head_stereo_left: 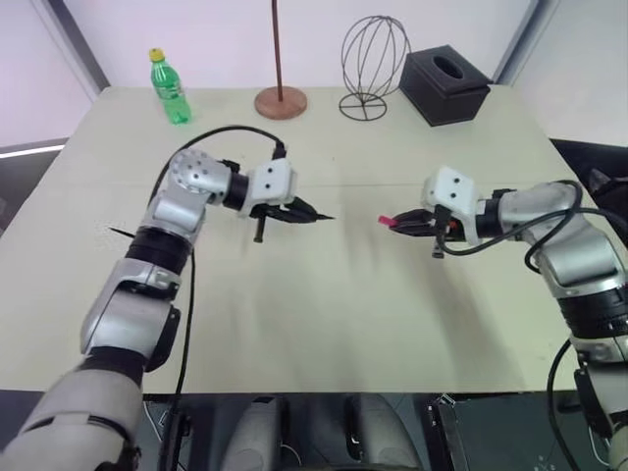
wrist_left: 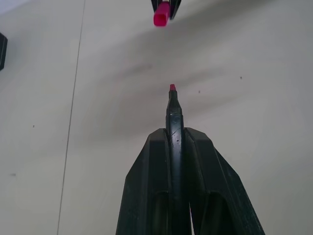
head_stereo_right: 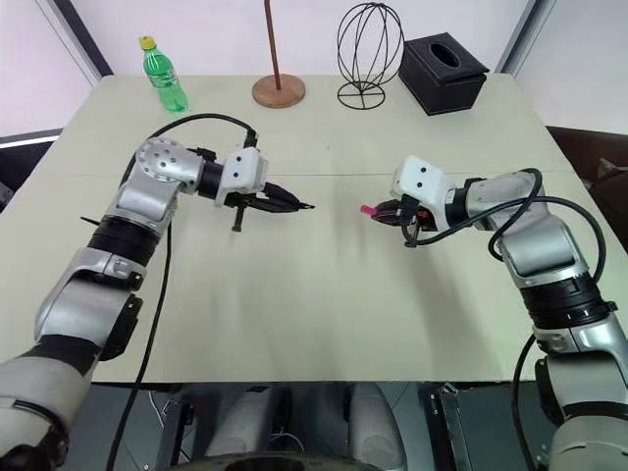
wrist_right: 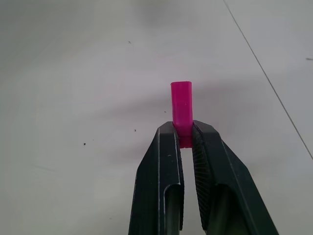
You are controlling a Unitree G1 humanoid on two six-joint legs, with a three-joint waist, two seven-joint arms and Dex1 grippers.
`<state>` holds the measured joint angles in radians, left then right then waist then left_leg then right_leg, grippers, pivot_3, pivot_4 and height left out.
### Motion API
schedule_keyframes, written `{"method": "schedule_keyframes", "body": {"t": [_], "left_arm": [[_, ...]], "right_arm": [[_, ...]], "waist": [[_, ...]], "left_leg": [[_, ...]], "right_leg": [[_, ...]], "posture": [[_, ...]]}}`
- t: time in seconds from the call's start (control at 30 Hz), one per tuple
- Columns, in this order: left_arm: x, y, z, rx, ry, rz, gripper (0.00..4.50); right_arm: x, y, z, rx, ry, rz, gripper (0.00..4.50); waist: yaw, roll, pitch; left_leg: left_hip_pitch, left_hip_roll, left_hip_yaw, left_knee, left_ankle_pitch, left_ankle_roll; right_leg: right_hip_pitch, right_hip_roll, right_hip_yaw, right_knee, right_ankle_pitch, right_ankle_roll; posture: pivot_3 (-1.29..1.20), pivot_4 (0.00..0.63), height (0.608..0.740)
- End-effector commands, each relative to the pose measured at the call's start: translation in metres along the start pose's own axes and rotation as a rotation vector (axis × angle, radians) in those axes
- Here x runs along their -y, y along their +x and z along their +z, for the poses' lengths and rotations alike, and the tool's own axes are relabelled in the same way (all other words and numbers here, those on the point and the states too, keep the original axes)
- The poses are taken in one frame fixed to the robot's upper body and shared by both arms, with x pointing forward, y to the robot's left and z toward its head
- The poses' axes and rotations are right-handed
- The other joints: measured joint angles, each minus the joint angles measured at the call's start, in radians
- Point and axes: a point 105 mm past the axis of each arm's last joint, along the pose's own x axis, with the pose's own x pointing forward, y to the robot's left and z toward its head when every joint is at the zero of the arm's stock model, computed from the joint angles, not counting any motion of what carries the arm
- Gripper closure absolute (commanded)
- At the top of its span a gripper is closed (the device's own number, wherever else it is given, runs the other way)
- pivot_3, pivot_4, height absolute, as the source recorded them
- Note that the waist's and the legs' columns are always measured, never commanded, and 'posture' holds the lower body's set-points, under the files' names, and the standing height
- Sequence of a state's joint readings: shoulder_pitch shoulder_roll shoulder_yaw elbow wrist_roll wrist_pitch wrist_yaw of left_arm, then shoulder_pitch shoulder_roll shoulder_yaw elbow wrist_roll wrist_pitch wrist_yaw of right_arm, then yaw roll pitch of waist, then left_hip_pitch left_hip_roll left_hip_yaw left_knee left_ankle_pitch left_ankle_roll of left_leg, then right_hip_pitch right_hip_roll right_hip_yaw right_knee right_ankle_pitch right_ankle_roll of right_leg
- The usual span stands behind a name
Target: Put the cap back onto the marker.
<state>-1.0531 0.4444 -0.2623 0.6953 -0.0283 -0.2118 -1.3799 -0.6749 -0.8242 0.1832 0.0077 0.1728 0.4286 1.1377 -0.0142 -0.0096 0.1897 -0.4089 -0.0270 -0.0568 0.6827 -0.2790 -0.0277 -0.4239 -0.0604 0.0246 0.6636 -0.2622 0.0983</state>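
Note:
My left gripper (head_stereo_left: 297, 211) is shut on the marker (wrist_left: 173, 117), a thin black stick. Its pointed, pink-tipped end (head_stereo_left: 327, 217) sticks out past the fingers toward the right. My right gripper (head_stereo_left: 414, 224) is shut on the cap (head_stereo_left: 386, 221), a short bright pink cylinder whose free end faces left toward the marker tip. Both are held above the middle of the beige table (head_stereo_left: 324, 314), with a small gap between tip and cap. In the left wrist view the cap (wrist_left: 162, 13) lies ahead of the tip, slightly off its line. In the right wrist view the cap (wrist_right: 181, 105) sits between the fingertips.
Along the table's far edge stand a green bottle (head_stereo_left: 169, 88), a round wooden stand base with a pole (head_stereo_left: 281, 101), a wire head-shaped frame (head_stereo_left: 373, 64) and a black tissue box (head_stereo_left: 444, 85). A seam line (head_stereo_left: 373, 184) crosses the tabletop.

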Motion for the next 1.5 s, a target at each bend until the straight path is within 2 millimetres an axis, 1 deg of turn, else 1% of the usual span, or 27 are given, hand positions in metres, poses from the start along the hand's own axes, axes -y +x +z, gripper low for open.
{"method": "schedule_keyframes", "body": {"t": [0.03,0.17,0.4,0.83,0.97,1.1,1.3,1.5], "left_arm": [[-0.013,0.002,0.016,0.022,0.060,0.036,4.50],[-0.013,0.007,0.020,0.035,0.066,0.032,4.50],[-0.009,0.015,0.023,0.056,0.068,0.006,4.50],[0.001,0.025,0.019,0.057,0.061,-0.033,4.50],[0.003,0.027,0.019,0.058,0.060,-0.038,4.50],[0.005,0.029,0.015,0.042,0.064,-0.049,4.50],[0.005,0.030,0.015,0.045,0.059,-0.047,4.50],[0.003,0.038,0.018,0.047,0.063,-0.039,4.50]], "right_arm": [[0.001,0.002,0.011,0.030,-0.047,0.004,4.45],[-0.001,0.006,0.012,0.037,-0.052,0.015,4.45],[-0.001,0.010,0.013,0.045,-0.054,0.018,4.45],[0.001,0.014,0.023,0.071,-0.066,0.010,4.45],[0.001,0.014,0.025,0.076,-0.067,0.010,4.45],[0.001,0.014,0.025,0.076,-0.067,0.006,4.45],[0.000,0.014,0.027,0.080,-0.070,0.009,4.45],[-0.004,0.018,0.031,0.088,-0.080,0.028,4.45]], "waist": [[0.000,0.000,0.000],[0.000,0.000,0.000],[0.000,0.000,0.000],[0.000,0.000,0.000],[0.000,0.000,0.000],[0.000,0.000,0.000],[0.000,0.000,0.000],[0.000,0.000,0.000]], "left_leg": [[0.000,0.000,0.000,0.000,0.000,0.000],[0.000,0.000,0.000,0.000,0.000,0.000],[0.000,0.000,0.000,0.000,0.000,0.000],[0.000,0.000,0.000,0.000,0.000,0.000],[0.000,0.000,0.000,0.000,0.000,0.000],[0.000,0.000,0.000,0.000,0.000,0.000],[0.000,0.000,0.000,0.000,0.000,0.000],[0.000,0.000,0.000,0.000,0.000,0.000]], "right_leg": [[0.000,0.000,0.000,0.000,0.000,0.000],[0.000,0.000,0.000,0.000,0.000,0.000],[0.000,0.000,0.000,0.000,0.000,0.000],[0.000,0.000,0.000,0.000,0.000,0.000],[0.000,0.000,0.000,0.000,0.000,0.000],[0.000,0.000,0.000,0.000,0.000,0.000],[0.000,0.000,0.000,0.000,0.000,0.000],[0.000,0.000,0.000,0.000,0.000,0.000]], "posture": [[0.00,0.150,0.740],[0.00,0.150,0.740],[0.00,0.150,0.740],[0.00,0.150,0.740],[0.00,0.150,0.740],[0.00,0.150,0.740],[0.00,0.150,0.740],[0.00,0.150,0.740]]}}
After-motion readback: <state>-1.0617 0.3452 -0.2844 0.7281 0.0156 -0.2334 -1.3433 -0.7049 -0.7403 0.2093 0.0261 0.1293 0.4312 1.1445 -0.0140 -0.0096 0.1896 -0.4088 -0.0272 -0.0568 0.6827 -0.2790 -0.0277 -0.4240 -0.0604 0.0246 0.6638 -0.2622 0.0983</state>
